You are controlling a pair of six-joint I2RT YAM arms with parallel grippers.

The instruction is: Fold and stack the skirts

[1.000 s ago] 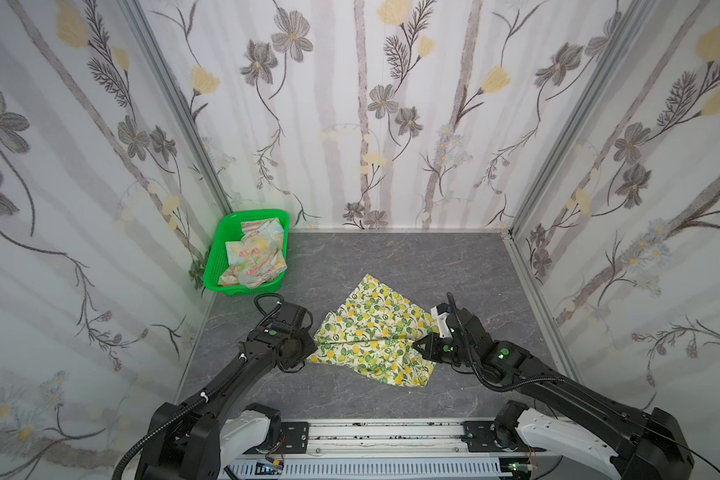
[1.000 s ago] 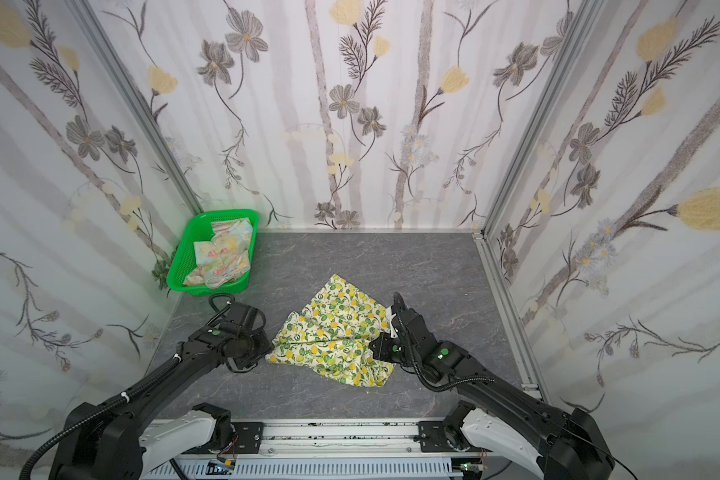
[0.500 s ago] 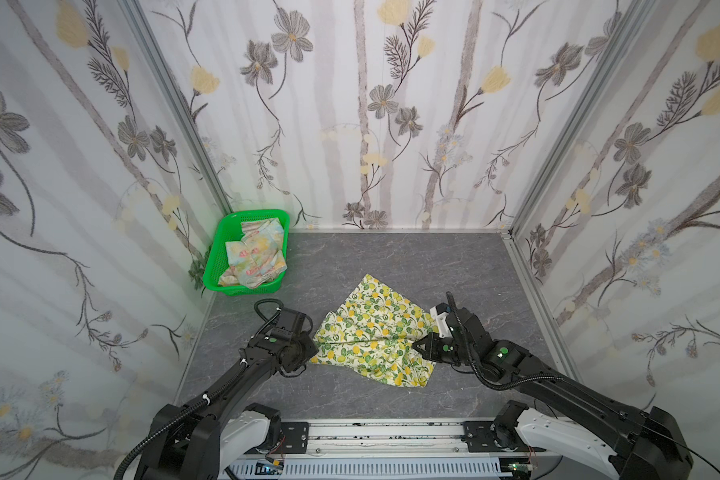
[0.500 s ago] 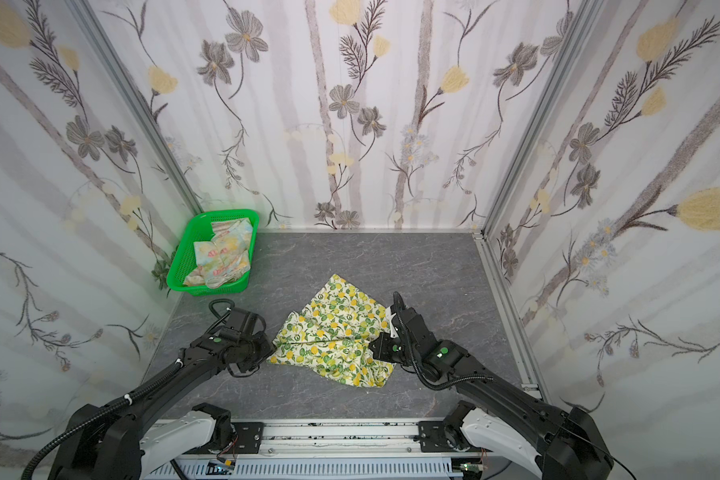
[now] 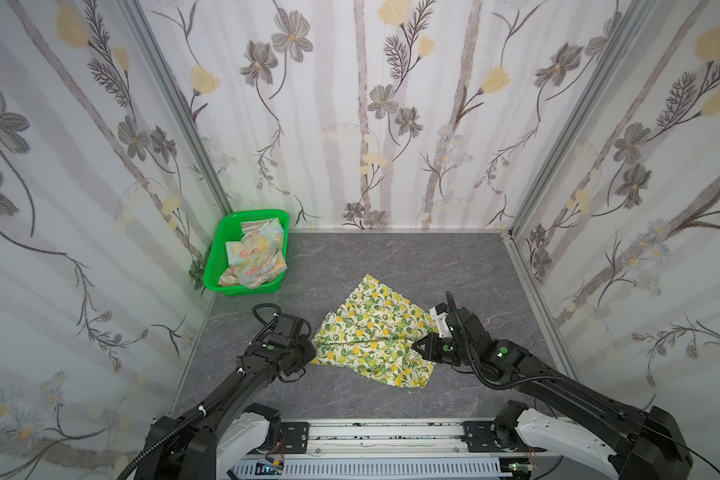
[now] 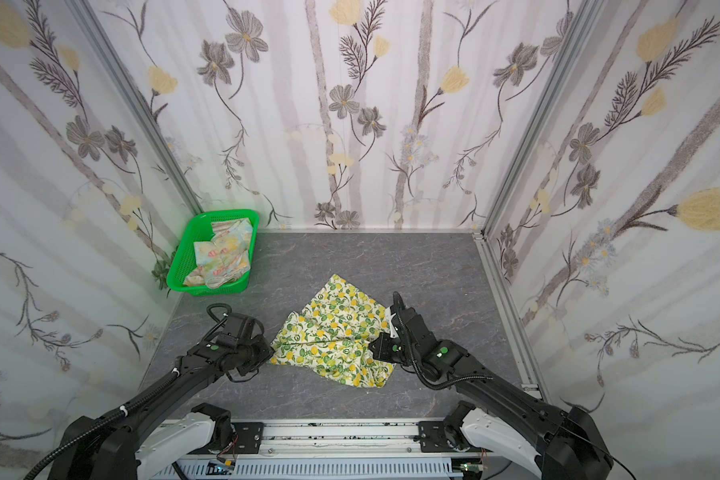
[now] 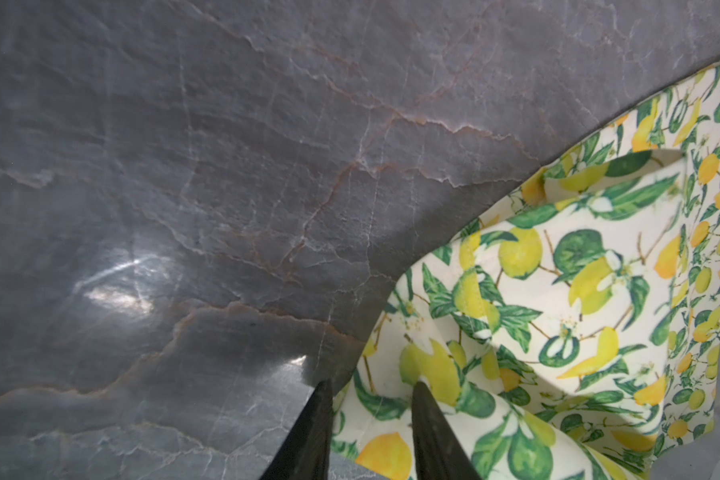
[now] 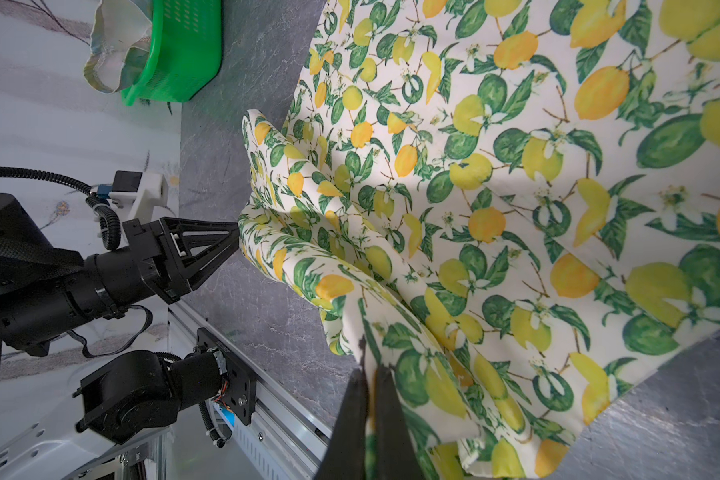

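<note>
the cream cloth skirt printed with yellow lemons and green leaves lies rumpled mid-table on the grey marbled tabletop. we see the right gripper clamped on its right edge and the left gripper parted astride its left corner. the green perforated plastic basket, at the far left, holds the crumpled pastel flowered cloth skirt.

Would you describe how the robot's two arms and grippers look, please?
Left arm and right arm: black jointed links, white bases, green dot markers, ribbed black cables. Left gripper and right gripper: black triangular truss fingers, white camera mounts.
</note>
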